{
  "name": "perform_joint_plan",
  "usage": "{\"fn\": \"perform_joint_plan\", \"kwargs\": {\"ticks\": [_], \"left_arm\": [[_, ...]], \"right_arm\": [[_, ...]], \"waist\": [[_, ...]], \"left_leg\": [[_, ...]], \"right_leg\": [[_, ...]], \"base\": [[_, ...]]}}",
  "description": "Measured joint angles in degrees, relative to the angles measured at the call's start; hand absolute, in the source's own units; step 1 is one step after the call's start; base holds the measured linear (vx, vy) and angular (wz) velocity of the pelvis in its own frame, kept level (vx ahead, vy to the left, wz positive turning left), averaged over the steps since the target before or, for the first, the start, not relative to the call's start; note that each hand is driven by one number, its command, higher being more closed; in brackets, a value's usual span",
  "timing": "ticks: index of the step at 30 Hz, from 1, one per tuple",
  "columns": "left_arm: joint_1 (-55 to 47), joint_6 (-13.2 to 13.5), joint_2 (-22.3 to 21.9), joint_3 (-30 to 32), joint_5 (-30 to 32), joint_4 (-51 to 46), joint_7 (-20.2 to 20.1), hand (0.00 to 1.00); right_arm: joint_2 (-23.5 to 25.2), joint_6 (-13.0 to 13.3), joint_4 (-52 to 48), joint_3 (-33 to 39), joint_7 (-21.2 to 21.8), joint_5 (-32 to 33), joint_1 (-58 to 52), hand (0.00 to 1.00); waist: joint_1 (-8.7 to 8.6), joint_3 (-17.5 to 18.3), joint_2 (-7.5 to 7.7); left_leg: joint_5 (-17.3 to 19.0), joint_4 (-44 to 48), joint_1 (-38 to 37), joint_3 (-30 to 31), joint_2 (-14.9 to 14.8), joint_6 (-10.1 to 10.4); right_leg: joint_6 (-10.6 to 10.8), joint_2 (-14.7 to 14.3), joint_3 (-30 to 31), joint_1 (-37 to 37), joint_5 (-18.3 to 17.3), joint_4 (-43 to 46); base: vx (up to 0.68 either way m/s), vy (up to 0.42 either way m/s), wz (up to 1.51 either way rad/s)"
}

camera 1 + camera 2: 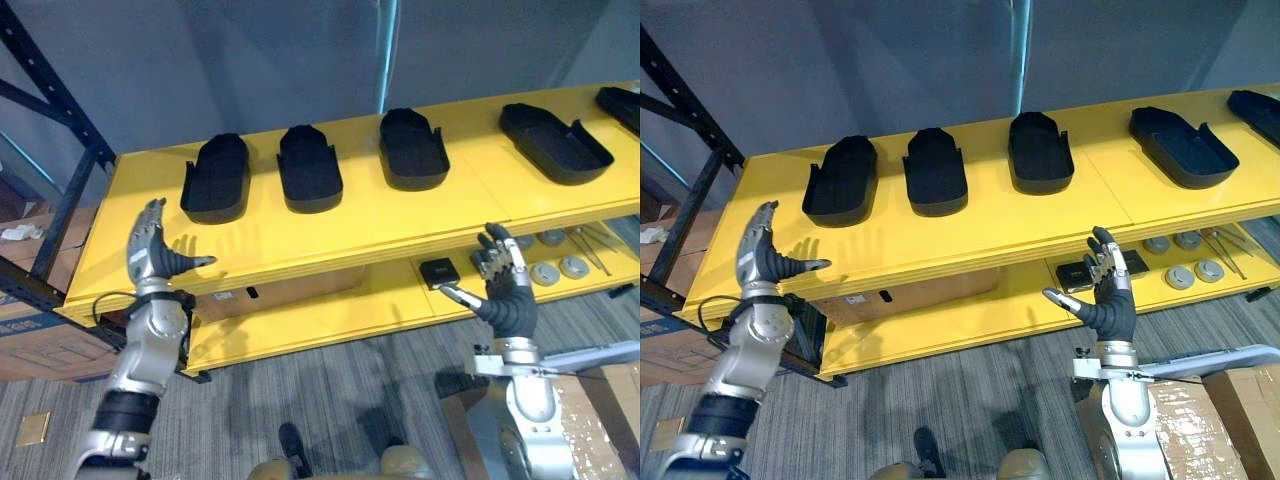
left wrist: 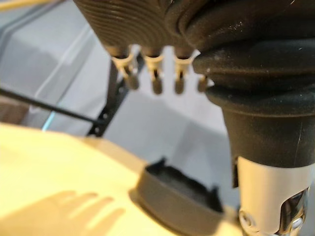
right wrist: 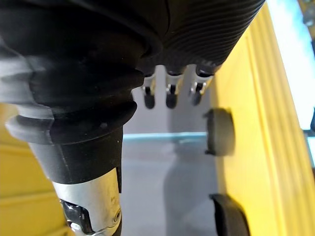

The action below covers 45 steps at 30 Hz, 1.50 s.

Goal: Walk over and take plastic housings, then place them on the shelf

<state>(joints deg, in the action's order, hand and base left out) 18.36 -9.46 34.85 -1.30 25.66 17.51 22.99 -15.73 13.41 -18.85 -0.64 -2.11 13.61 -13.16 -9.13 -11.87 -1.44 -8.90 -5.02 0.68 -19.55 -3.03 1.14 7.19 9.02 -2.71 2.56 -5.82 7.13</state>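
Several black plastic housings lie in a row on the top board of the yellow shelf (image 1: 380, 215): one at the left (image 1: 216, 178), one beside it (image 1: 309, 168), a third in the middle (image 1: 412, 148), a fourth further right (image 1: 555, 142), and part of another at the right edge (image 1: 622, 105). My left hand (image 1: 150, 252) is raised, open and empty, in front of the shelf's left end, short of the leftmost housing (image 2: 177, 196). My right hand (image 1: 503, 285) is also up, open and empty, in front of the lower board.
The lower board holds a small black box (image 1: 438, 272), round grey metal discs (image 1: 560, 268) and thin metal tools (image 1: 592, 245). A dark blue rack upright (image 1: 60, 150) stands at the left. Cardboard boxes sit at the lower left (image 1: 40, 335) and lower right (image 1: 590, 420).
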Motion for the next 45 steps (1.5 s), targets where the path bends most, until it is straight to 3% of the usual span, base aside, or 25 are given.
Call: {"fn": "perform_joint_plan", "kwargs": {"ticks": [7,12,15,23,25,27,31,32,33,34,45], "left_arm": [[5.94,0.41,3.91,-4.75,0.16,5.8,-1.96,0.0],[16.63,1.86,7.03,-6.64,-0.52,6.79,-1.78,0.0],[19.11,2.78,9.01,-6.8,-2.4,6.6,-1.64,0.0],[22.15,2.95,9.7,-6.96,-10.15,6.11,-1.97,0.0],[25.19,2.03,9.82,-6.8,-12.3,6.13,-2.13,0.0],[28.32,-2.15,9.82,-6.71,-14.49,7.88,-3.44,0.0],[29.36,-3.66,9.82,-6.19,-14.52,9.51,-3.46,0.0],[30.36,-7.65,9.82,-5.96,-14.5,11.95,-5.84,0.0],[30.61,-8.56,9.82,-5.93,-14.5,12.63,-6.3,0.0],[30.74,-8.78,9.82,-5.91,-14.5,12.84,-6.46,1.0],[30.89,-11.89,9.83,-3.87,-13.99,15.72,-12.67,1.0]], "right_arm": [[-2.25,-2.59,2.14,-5.63,3.51,1.89,-0.31,0.0],[-4.68,-2.63,2.16,-6.26,3.46,4.21,5.77,0.0],[-6.76,-2.86,2.16,-7.81,3.4,4.21,7.14,0.0],[-6.53,-3.63,-3.14,-12.48,4.64,5.89,3.85,0.0],[-6.37,-3.48,-4.65,-12.47,4.64,5.84,3.89,0.0],[-6.12,-3.24,-5.67,-12.48,4.63,5.86,2.94,0.0],[-5.7,-3.19,-5.71,-13.03,4.59,5.86,2.01,0.0],[-4.72,-3.19,-5.71,-13.63,4.48,5.85,1.87,0.0],[-4.56,-3.19,-5.71,-13.71,4.46,5.84,1.85,0.0],[-4.56,-3.19,-5.71,-14.13,4.44,5.84,1.85,0.0],[-3.72,-3.29,-5.58,-14.79,3.29,5.86,1.83,0.0]], "waist": [[-1.03,-0.75,-1.02],[-1.56,-11.16,-1.52],[-2.42,-14.15,-2.27],[-2.59,-15.07,-2.35],[-2.31,-15.08,-2.36],[-2.25,-15.08,-2.35],[-2.15,-15.08,-2.36],[-1.87,-15.08,-2.35],[-1.77,-15.08,-2.35],[-1.69,-15.07,-2.35],[-1.07,-15.07,-2.35]], "left_leg": [[-0.28,1.18,2.5,-1.56,-0.22,-0.28],[4.69,14.34,10.63,-1.62,-2.03,-1.18],[5.0,15.38,13.85,-1.87,-2.15,-1.37],[5.0,16.36,15.88,-6.24,-2.37,-1.49],[5.4,17.77,17.51,-6.24,-2.5,-1.96],[7.66,21.91,18.42,-6.4,-3.91,-1.4],[8.7,22.96,18.49,-7.06,-4.52,-1.41],[9.07,23.72,18.72,-7.52,-4.81,-1.5],[9.16,24.48,19.05,-7.44,-5.05,-1.75],[9.21,24.9,19.22,-7.43,-5.19,-1.79],[10.12,25.63,19.31,-7.68,-5.48,-1.78]], "right_leg": [[0.47,-0.18,2.59,-4.65,0.27,3.38],[0.22,0.0,4.58,-11.96,-2.39,12.46],[0.29,0.12,5.99,-16.52,-3.04,15.61],[0.9,1.12,8.1,-21.22,-3.9,19.29],[1.23,1.31,8.1,-22.98,-4.52,21.07],[1.07,1.14,8.27,-23.52,-6.42,24.58],[0.83,1.03,8.41,-23.78,-7.39,25.4],[0.93,0.93,8.81,-23.99,-7.31,25.42],[0.95,0.86,8.75,-24.0,-7.29,25.55],[0.96,0.83,8.69,-24.01,-7.28,25.8],[0.88,1.48,7.7,-23.6,-7.71,26.24]], "base": [[0.01,0.003,-0.11],[-0.14,-0.012,-0.07],[-0.16,0.02,-0.06],[0.01,0.021,-0.07],[0.09,-0.025,0.08],[0.16,-0.067,-0.03],[0.04,-0.027,-0.05],[0.08,0.017,-0.08],[0.1,0.017,-0.05],[0.07,0.007,0.05],[0.0,0.006,0.05]]}}
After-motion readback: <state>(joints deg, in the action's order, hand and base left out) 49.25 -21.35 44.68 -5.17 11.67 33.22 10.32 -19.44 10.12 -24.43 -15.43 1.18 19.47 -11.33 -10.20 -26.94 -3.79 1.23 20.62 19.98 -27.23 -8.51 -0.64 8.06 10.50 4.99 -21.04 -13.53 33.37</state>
